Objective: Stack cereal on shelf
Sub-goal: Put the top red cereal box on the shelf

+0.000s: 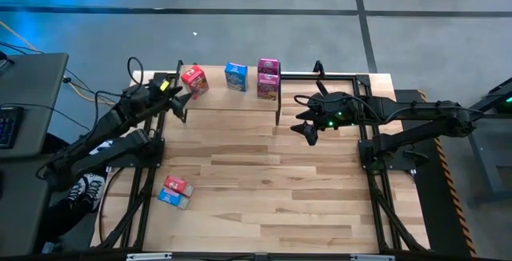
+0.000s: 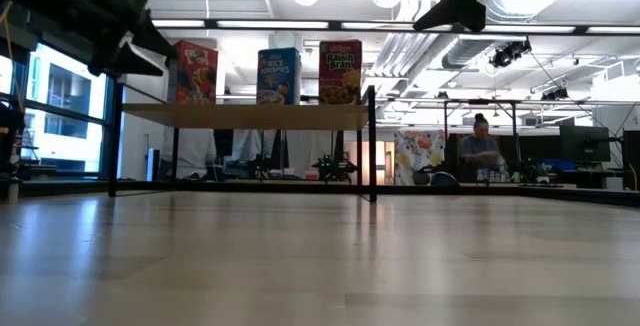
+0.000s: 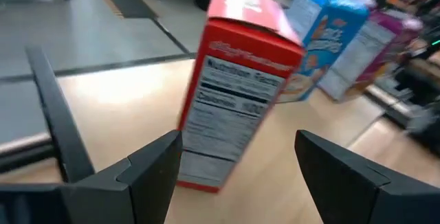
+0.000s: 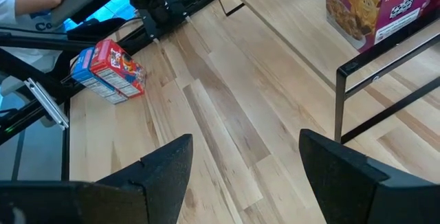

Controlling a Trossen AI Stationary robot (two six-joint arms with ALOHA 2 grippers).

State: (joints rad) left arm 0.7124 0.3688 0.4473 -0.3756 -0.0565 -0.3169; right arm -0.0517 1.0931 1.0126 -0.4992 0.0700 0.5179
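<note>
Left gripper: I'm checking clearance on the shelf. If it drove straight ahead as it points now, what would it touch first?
Most likely the red cereal box: it stands upright on the shelf directly ahead of the open left gripper.

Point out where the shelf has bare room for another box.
On the shelf, free board lies between the blue box and the red box, and along the front edge. The left end is crowded: the left gripper sits open by the red box.
</note>
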